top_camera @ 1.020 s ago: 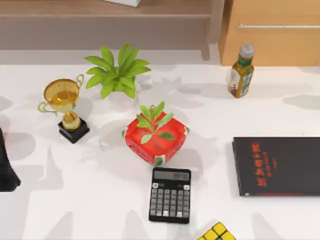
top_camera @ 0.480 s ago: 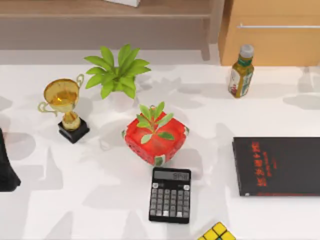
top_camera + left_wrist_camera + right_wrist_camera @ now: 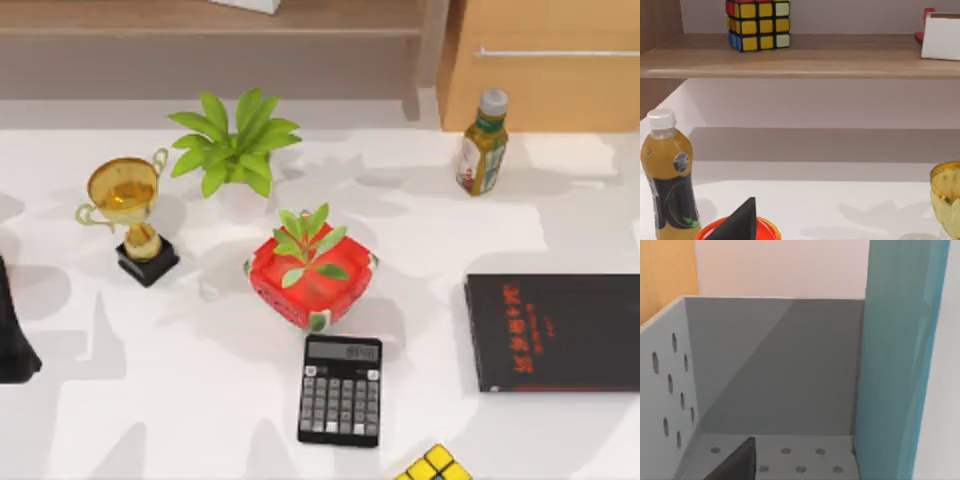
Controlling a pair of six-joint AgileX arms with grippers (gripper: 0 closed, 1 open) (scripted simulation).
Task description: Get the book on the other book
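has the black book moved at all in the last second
No. In the top view the black book lies at the table's right side, its left edge at the same gap from the calculator and below the bottle as before.

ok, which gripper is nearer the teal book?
Right. The right gripper is close beside the upright teal book by a grey bin; left arm parked at the table's left edge.

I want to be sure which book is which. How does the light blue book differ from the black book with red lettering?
The light blue book has a plain teal cover; the black book carries red lettering. The light blue book stands upright inside a grey perforated bin; the black book lies flat on the white table, at its right side. The black book looks thin and wide. Both are closed.
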